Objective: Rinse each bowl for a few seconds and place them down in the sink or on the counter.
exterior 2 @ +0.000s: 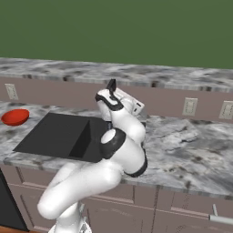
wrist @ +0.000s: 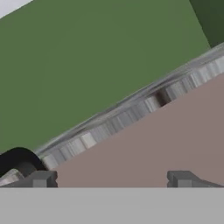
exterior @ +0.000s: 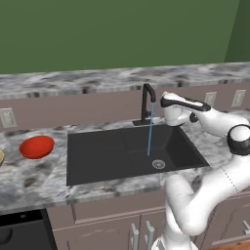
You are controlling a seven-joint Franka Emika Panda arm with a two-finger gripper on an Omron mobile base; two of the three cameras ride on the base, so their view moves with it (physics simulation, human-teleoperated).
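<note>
One red bowl on bench, left of frame; one faucet running into sink; fingers released, empty.

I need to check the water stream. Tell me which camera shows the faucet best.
The left base view: the whole black faucet stands behind the sink, with its blue stream falling near the drain. In the right base view the arm hides all but its top. The hand view catches just a dark curved bit.

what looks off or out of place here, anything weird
The faucet is running a thin stream into the sink with no bowl under it. The red bowl sits upright on the counter to the left. The open tool holds nothing. Nothing spilled or damaged.
</note>
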